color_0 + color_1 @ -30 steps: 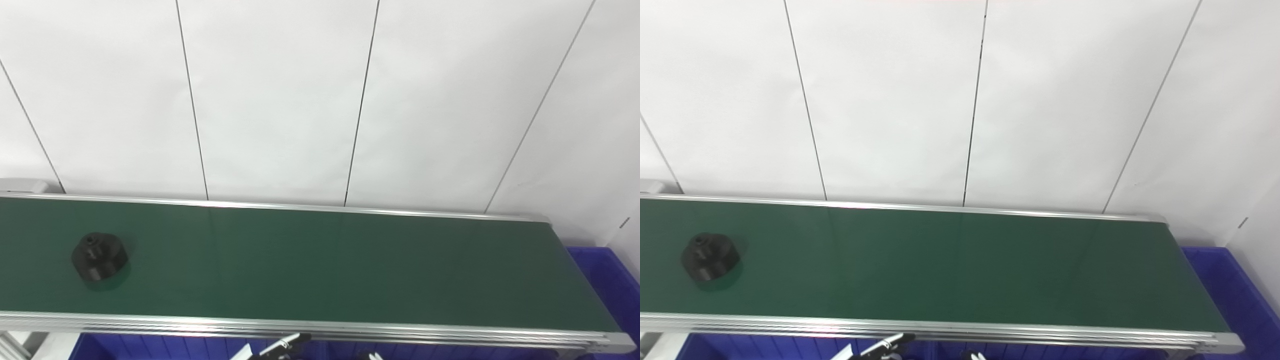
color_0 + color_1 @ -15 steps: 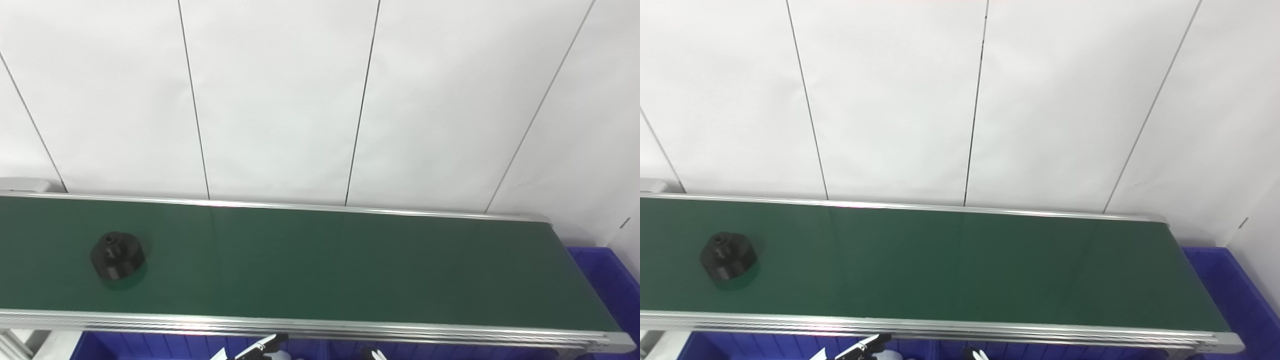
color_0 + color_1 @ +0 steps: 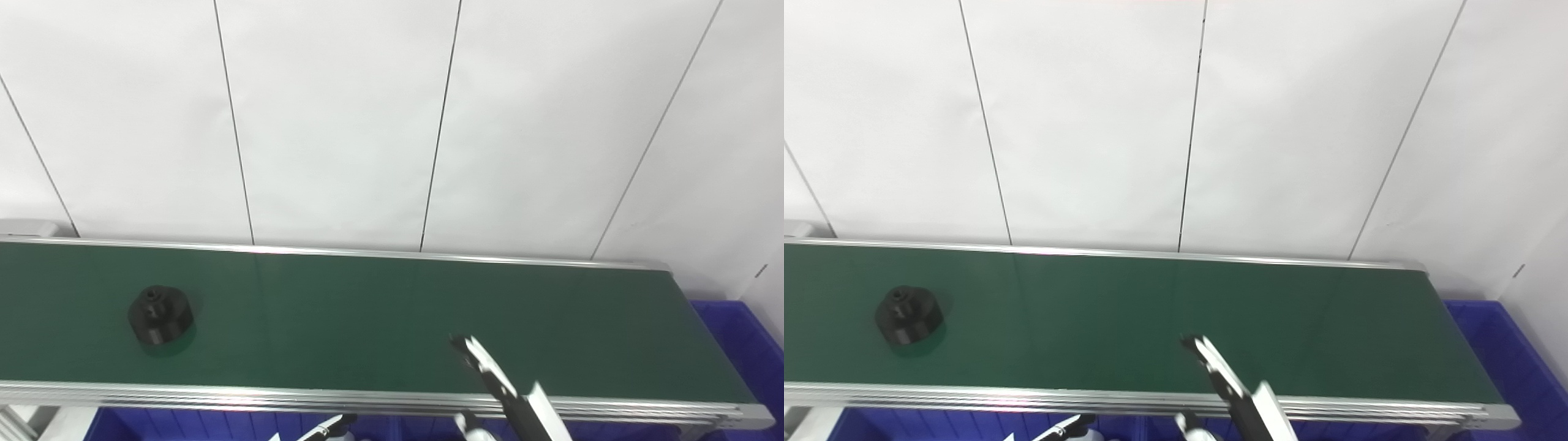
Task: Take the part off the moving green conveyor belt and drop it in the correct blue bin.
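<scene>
Looking through the left eye view first, the black part (image 3: 160, 315) sits near the left end of the green conveyor belt (image 3: 367, 318), roughly midway between its far and near rails, nothing touching it. The right hand (image 3: 490, 373) pokes up over the near rail right of the middle, fingers stretched out and holding nothing, well apart from the part; my guess is it's parked downstream so the belt carries the part to it. Only a fingertip sliver of the left hand (image 3: 324, 427) shows at the bottom edge, so can't tell its state. Right eye view, same deal: part (image 3: 909, 316) by the left end, right hand (image 3: 1222, 373) up over the near rail, and a blue bin (image 3: 1488, 331) tucked past the belt's right end, probably there for drops.
</scene>
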### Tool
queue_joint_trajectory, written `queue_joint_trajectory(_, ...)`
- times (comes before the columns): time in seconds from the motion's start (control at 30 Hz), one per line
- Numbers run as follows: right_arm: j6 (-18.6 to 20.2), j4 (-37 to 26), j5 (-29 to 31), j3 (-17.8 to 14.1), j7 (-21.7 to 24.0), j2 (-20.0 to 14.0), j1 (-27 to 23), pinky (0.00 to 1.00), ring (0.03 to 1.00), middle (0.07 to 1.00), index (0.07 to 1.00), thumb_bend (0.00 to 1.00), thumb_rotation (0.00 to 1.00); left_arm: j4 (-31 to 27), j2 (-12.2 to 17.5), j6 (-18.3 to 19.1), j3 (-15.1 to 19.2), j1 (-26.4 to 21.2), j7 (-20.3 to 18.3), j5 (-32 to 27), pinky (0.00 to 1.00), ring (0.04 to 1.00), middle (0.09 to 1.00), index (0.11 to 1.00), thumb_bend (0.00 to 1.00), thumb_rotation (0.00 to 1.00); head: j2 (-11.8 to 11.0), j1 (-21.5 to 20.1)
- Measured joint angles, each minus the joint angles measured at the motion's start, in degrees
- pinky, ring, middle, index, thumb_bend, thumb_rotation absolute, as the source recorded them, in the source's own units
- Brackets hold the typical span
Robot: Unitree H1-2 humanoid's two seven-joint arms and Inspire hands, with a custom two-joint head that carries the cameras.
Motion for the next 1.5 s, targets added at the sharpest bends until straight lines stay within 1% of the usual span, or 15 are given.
queue_joint_trajectory(0.2, 0.01, 1.46, -0.83, -2.26, -0.01, 1.25, -7.56, 0.85, 0.921, 0.94, 0.915, 0.4, 0.82, 0.02, 0.07, 0.0, 0.29, 0.62, 0.0, 0.01, 0.87, 0.927, 0.965, 0.944, 0.42, 0.55, -0.18, -0.53)
queue_joint_trajectory(0.23, 0.0, 1.45, -0.88, -2.54, -0.04, 1.48, -9.18, 0.84, 0.911, 0.929, 0.906, 0.42, 0.75, 0.03, 0.06, 0.0, 0.3, 0.61, 0.0, 0.01, 0.86, 0.926, 0.964, 0.944, 0.42, 0.55, -0.26, -0.79)
queue_joint_trajectory(0.33, 0.02, 1.34, -1.86, -3.28, -0.17, 2.84, -14.51, 0.84, 0.904, 0.923, 0.903, 0.48, 0.66, 0.09, 0.0, 0.0, 0.25, 0.53, 0.01, 0.01, 0.86, 0.927, 0.967, 0.947, 0.43, 0.57, -0.18, -0.88)
queue_joint_trajectory(0.4, 0.02, 1.28, -2.97, -3.8, -0.41, 3.97, -18.06, 0.79, 0.853, 0.87, 0.855, 0.56, 0.54, 0.11, -0.11, 0.0, -0.01, 0.36, 0.02, 0.04, 0.86, 0.927, 0.963, 0.943, 0.43, 0.58, -0.26, -0.97)
queue_joint_trajectory(0.43, 0.03, 1.3, -3.69, -4.01, -0.77, 4.65, -19.93, 0.79, 0.851, 0.867, 0.853, 0.56, 0.53, 0.11, -0.14, 0.0, -0.22, 0.26, 0.02, 0.09, 0.85, 0.926, 0.963, 0.942, 0.43, 0.58, -0.26, -0.97)
queue_joint_trajectory(0.47, 0.05, 1.32, -4.44, -4.35, -1.11, 5.4, -21.82, 0.78, 0.84, 0.856, 0.844, 0.59, 0.47, 0.11, -0.15, 0.0, -0.53, 0.11, 0.02, 0.19, 0.85, 0.927, 0.963, 0.942, 0.42, 0.58, -0.26, -0.97)
queue_joint_trajectory(0.57, 0.4, 1.85, -4.84, -4.85, -1.46, 7.51, -25.62, 0.75, 0.819, 0.84, 0.83, 0.65, 0.37, 0.1, -0.1, 0.0, -1.15, -0.11, 0.25, 1.14, 0.85, 0.929, 0.964, 0.942, 0.42, 0.58, -0.26, -1.05)
queue_joint_trajectory(0.6, 0.63, 2.61, -4.86, -4.99, -1.72, 8.38, -26.51, 0.74, 0.808, 0.828, 0.82, 0.7, 0.3, 0.1, -0.07, 0.0, -1.37, -0.15, 0.37, 1.41, 0.84, 0.925, 0.964, 0.941, 0.42, 0.57, -0.26, -1.05)
queue_joint_trajectory(0.7, 1.45, 5.78, -5.8, -5.19, -3.17, 10.85, -28.81, 0.71, 0.77, 0.785, 0.771, 0.78, 0.22, 0.1, -0.06, 0.0, -1.75, -0.36, 0.39, 1.54, 0.83, 0.92, 0.966, 0.945, 0.43, 0.56, -0.26, -1.23)
queue_joint_trajectory(0.83, 1.88, 8.11, -9.82, -4.86, -5.46, 13.53, -32.13, 0.69, 0.722, 0.729, 0.719, 0.81, 0.21, 0.12, -0.06, 0.0, -1.76, -0.97, 0.41, 1.4, 0.84, 0.92, 0.965, 0.946, 0.42, 0.54, -0.62, -1.41)
queue_joint_trajectory(0.9, 1.98, 9.58, -12.17, -4.65, -6.87, 14.78, -34.16, 0.66, 0.686, 0.704, 0.703, 0.85, 0.25, 0.2, -0.06, 0.0, -1.77, -1.23, 0.41, 1.25, 0.85, 0.923, 0.965, 0.946, 0.41, 0.53, -0.7, -1.41)
queue_joint_trajectory(1.07, 3.36, 13.79, -14.39, -3.88, -8.13, 17.65, -37.49, 0.66, 0.695, 0.724, 0.74, 0.89, 0.24, 0.32, -0.05, 0.0, -1.83, -1.54, 0.42, 1.27, 0.84, 0.923, 0.965, 0.944, 0.41, 0.54, -0.79, -1.76)
queue_joint_trajectory(1.23, 5.02, 21.62, -17.17, -2.8, -9.76, 18.01, -40.24, 0.69, 0.722, 0.737, 0.773, 0.91, 0.31, 0.44, 0.01, 0.0, -2.24, -1.78, 0.59, 1.29, 0.84, 0.921, 0.962, 0.941, 0.41, 0.54, -0.97, -2.02)
queue_joint_trajectory(1.33, 5.64, 25.86, -18.07, -2.02, -9.97, 17.98, -41.62, 0.72, 0.764, 0.776, 0.805, 0.91, 0.3, 0.71, 0.09, 0.0, -2.53, -1.91, 0.73, 1.32, 0.85, 0.923, 0.96, 0.938, 0.41, 0.54, -1.14, -2.46)
queue_joint_trajectory(1.5, 5.84, 35.36, -18.15, 0.41, -9.18, 16.85, -44.9, 0.74, 0.794, 0.798, 0.824, 0.94, 0.3, 0.87, 0.19, 0.0, -3.52, -2.49, 1.53, 1.53, 0.85, 0.927, 0.958, 0.936, 0.41, 0.53, -1.41, -2.72)
